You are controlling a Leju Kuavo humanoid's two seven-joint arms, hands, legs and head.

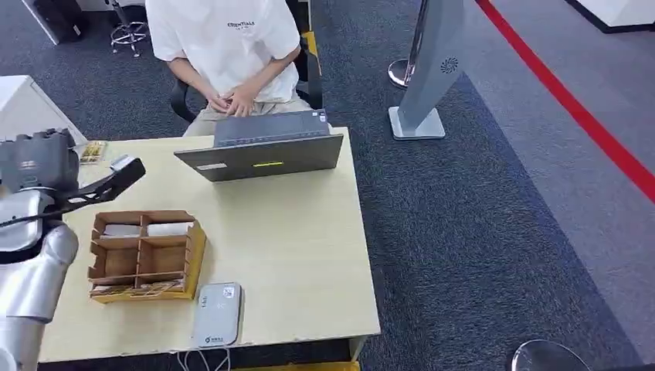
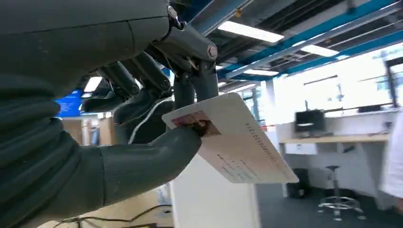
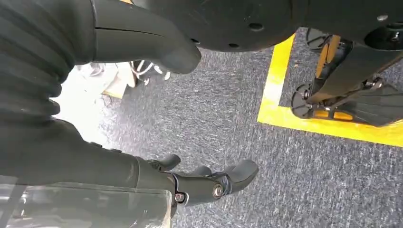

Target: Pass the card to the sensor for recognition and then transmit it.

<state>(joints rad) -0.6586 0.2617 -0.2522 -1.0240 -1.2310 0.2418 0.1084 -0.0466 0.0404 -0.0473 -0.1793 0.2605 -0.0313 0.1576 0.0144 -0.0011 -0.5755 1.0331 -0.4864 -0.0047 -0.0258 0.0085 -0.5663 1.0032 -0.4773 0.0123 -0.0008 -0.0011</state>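
Note:
My left hand (image 1: 48, 166) is raised over the table's left edge and pinches a white card (image 2: 237, 142) between thumb and fingers. The card carries a small photo and printed lines, and most of it sticks out past the fingers. In the head view the card (image 1: 121, 162) cannot be made out. The sensor (image 1: 217, 313), a flat grey-white box with a cable, lies near the table's front edge, well in front of that hand. My right hand (image 3: 199, 183) hangs over the carpet with its fingers apart and nothing in it.
A brown cardboard divider box (image 1: 143, 255) with cards in its far compartments sits between my left hand and the sensor. A grey laptop (image 1: 263, 151) stands at the far edge, with a person (image 1: 228, 46) seated behind it. The wooden table (image 1: 301, 255) is bare on its right half.

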